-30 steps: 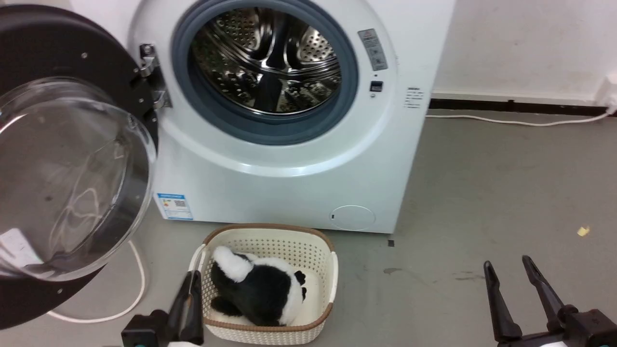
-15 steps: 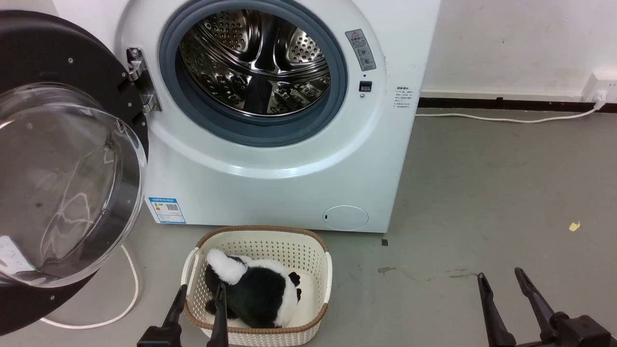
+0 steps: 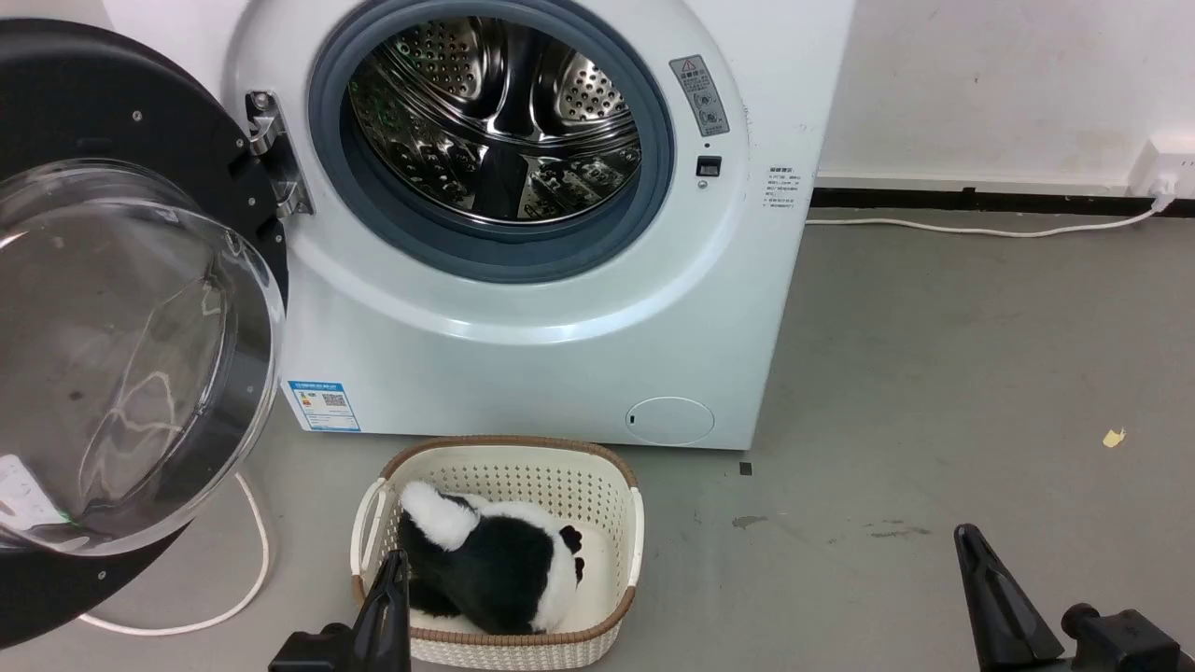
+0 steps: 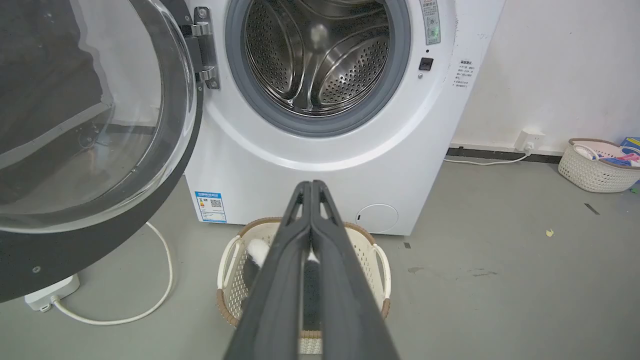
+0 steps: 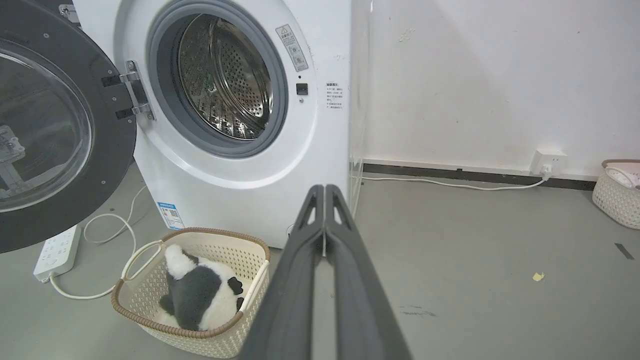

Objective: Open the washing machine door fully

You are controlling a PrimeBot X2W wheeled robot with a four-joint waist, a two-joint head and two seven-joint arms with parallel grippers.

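The washing machine door (image 3: 121, 355), a glossy black disc with a bulging clear glass bowl at its centre, stands swung wide to the left of the white machine (image 3: 560, 373). It hangs from a metal hinge (image 3: 271, 154), baring the perforated steel drum (image 3: 504, 112) inside its smooth grey rubber ring (image 3: 329, 187). In front of the machine, a cream lattice basket (image 3: 638, 532) with a brown rim holds a fluffy black-and-white plush toy (image 3: 504, 569). The left gripper (image 3: 400, 560) shows against the basket's near left side, and the right gripper (image 3: 967, 534) hangs over the dull grey floor (image 3: 934, 373). Each has its long dark fingers pressed together on nothing.
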